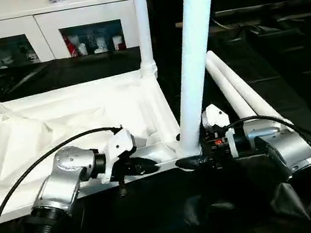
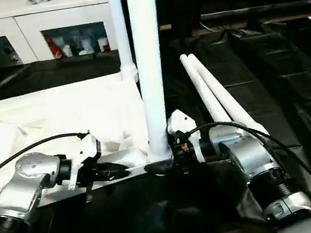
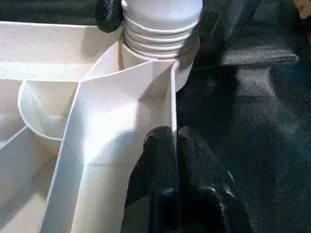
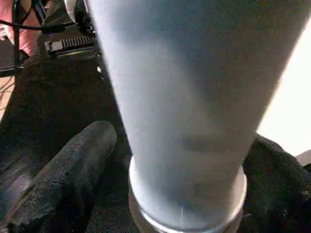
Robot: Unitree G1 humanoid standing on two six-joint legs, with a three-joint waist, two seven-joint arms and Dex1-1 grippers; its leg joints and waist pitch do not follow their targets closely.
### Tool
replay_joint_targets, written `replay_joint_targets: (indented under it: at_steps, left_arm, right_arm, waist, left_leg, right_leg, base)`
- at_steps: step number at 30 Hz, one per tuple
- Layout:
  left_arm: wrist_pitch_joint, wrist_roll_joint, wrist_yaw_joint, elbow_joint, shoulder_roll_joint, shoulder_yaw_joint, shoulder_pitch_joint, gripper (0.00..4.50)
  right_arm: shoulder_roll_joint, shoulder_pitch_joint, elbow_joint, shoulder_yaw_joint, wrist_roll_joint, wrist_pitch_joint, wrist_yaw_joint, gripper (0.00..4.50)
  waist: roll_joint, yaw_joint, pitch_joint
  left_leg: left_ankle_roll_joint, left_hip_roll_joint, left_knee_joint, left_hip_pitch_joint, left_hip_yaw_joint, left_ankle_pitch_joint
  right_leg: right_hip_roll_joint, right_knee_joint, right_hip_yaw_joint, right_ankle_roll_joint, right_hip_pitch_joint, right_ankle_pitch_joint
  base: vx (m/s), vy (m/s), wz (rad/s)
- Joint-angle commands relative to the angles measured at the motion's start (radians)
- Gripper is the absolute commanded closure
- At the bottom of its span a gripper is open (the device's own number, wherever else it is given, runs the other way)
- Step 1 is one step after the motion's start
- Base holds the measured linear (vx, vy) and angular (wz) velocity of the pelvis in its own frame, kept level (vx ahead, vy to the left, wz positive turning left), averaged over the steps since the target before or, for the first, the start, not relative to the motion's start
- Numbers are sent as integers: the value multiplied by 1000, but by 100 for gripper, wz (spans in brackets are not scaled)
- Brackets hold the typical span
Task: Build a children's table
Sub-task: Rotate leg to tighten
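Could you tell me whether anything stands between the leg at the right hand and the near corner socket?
Nothing visible does: the leg stands with its threaded end at the socket, and the right hand is closing around its base.

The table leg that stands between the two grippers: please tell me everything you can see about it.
The leg is a long white tube of smooth plastic, even in width from top to base. It stands nearly upright, leaning slightly, in the near corner socket of the upside-down table top. Ribbed rings circle its base just above the socket. The right gripper is closing around it low down, a black finger on each side. The left gripper pinches the table top's edge wall beside it.
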Motion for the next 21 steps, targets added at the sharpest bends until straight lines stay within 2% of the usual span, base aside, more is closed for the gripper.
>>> replay_joint_targets:
  at_steps: [1,4,7,9,10,14,17,20,21]
  left_arm:
    - [-19,-56,-24,-62,-3,10,-7,450]
    - [-18,-55,-23,-64,-5,9,-7,450]
    - [-23,-44,2,-48,-18,6,-17,450]
    - [-23,-36,21,-40,-25,7,-22,450]
    - [-16,-22,57,-25,-39,9,-32,450]
    - [20,0,166,11,-92,27,-63,450]
    - [85,14,342,69,-191,61,-132,450]
    - [97,37,478,135,-256,75,-193,450]
    - [93,42,506,153,-273,73,-209,450]
  right_arm:
    - [-9,14,-39,17,18,18,19,76]
    - [-6,17,-42,21,20,23,15,116]
    - [26,17,-15,10,-2,5,-55,120]
    - [43,14,4,5,-17,-3,-97,145]
    - [76,7,38,-3,-36,-4,-172,161]
    - [142,-12,97,-24,-61,13,-318,179]
    - [261,-68,210,-71,-67,42,-539,181]
    - [343,-125,305,-97,-71,39,-687,182]
    - [366,-144,333,-99,-74,33,-719,182]
  waist:
    - [-2,-1,-69]
    - [0,0,-70]
    - [-1,1,-71]
    - [0,0,-71]
    - [1,-5,-70]
    - [-1,-14,-68]
    - [0,-28,-66]
    - [-1,-29,-66]
    - [-1,-29,-68]
  left_leg:
    - [14,40,-66,19,-20,-277]
    - [15,41,-65,19,-19,-272]
    - [16,39,-64,18,-18,-259]
    - [9,39,-65,18,-19,-266]
    - [3,38,-65,19,-19,-277]
    - [-17,35,-68,20,-22,-296]
    - [-35,31,-67,25,-25,-318]
    - [-32,30,-66,26,-25,-317]
    - [-28,30,-65,25,-26,-305]
  right_leg:
    - [-65,-82,46,-185,41,-314]
    - [-64,-79,46,-192,42,-291]
    - [-64,-77,46,-198,42,-269]
    - [-66,-78,46,-198,42,-281]
    - [-66,-80,47,-195,37,-300]
    - [-66,-85,45,-177,41,-344]
    - [-69,-90,44,-170,37,-401]
    - [-70,-97,45,-153,37,-422]
    - [-69,-96,45,-152,38,-397]
  base:
    - [0,0,0]
    - [0,0,0]
    - [0,0,0]
    - [0,0,0]
    - [0,0,0]
    - [0,0,0]
    - [0,0,0]
    - [0,0,0]
    - [0,0,0]
